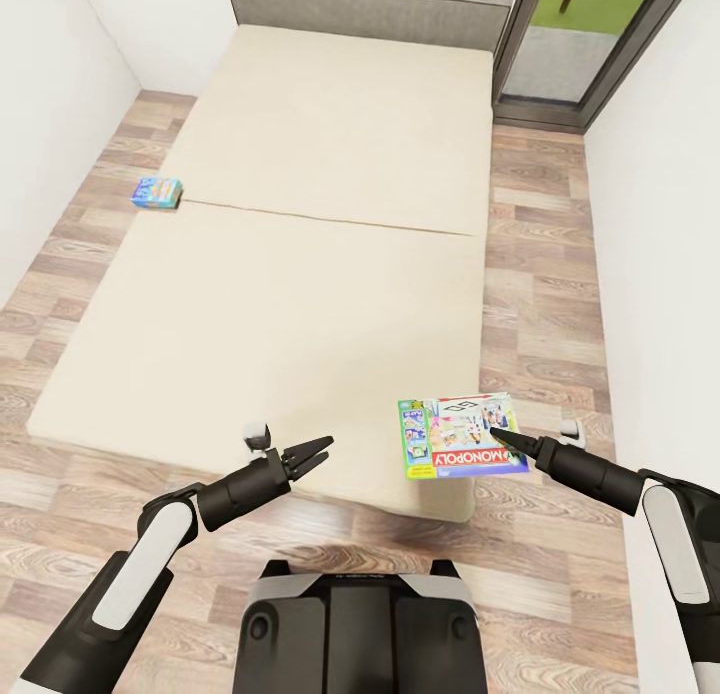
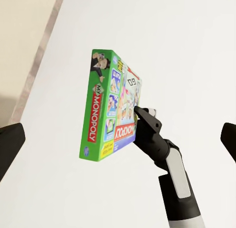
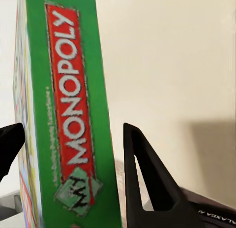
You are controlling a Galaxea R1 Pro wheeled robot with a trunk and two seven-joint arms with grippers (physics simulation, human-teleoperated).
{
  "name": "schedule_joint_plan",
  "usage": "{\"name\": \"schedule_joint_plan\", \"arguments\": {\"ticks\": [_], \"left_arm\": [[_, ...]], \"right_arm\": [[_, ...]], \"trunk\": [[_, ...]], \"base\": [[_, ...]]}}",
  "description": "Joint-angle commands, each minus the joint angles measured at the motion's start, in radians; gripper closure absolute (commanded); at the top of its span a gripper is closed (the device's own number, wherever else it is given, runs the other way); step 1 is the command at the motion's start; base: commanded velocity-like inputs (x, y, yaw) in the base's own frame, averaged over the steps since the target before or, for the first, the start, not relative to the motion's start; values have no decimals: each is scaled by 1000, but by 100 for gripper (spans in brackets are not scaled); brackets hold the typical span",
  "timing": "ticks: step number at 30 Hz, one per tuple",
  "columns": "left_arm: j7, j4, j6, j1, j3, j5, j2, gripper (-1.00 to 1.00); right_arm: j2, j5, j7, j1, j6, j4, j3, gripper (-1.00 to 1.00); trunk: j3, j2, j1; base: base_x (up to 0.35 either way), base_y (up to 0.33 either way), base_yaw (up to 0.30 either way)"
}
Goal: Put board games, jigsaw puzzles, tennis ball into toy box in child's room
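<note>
The green-white-red Monopoly board game (image 1: 455, 439) hangs just over the front right corner of the bed (image 1: 300, 274). My right gripper (image 1: 497, 434) is shut on its right edge. In the right wrist view the box (image 3: 73, 114) stands on edge between the two black fingers (image 3: 142, 183). The left wrist view shows the same box (image 2: 105, 110) held up in front of a white wall. A smaller blue board game (image 1: 157, 191) lies at the bed's left edge. My left gripper (image 1: 322, 451) is open and empty at the bed's front edge, left of the Monopoly box.
The grey headboard (image 1: 370, 4) stands at the far end of the cream mattress. White walls run along both sides, with strips of wood floor (image 1: 545, 274) beside the bed. A dark-framed glass door (image 1: 590, 44) is at the back right. My base (image 1: 360, 624) is at the bed's foot.
</note>
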Motion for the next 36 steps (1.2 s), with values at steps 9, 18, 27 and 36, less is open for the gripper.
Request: {"name": "schedule_joint_plan", "arguments": {"ticks": [9,18,27,36], "left_arm": [[1,5,4,0,-1,5,1,-100],[1,7,4,0,-1,4,1,-100],[2,5,4,0,-1,4,1,-100],[2,5,4,0,-1,5,1,-100]], "right_arm": [[1,0,4,-1,6,0,-1,100],[1,0,5,-1,7,0,-1,100],[1,0,5,-1,7,0,0,100],[1,-1,6,-1,7,-3,-2,100]], "trunk": [[28,62,-34],[56,125,-69],[57,125,-69],[66,125,-69]], "base": [[0,0,0],[0,0,0],[0,0,0],[0,0,0]]}}
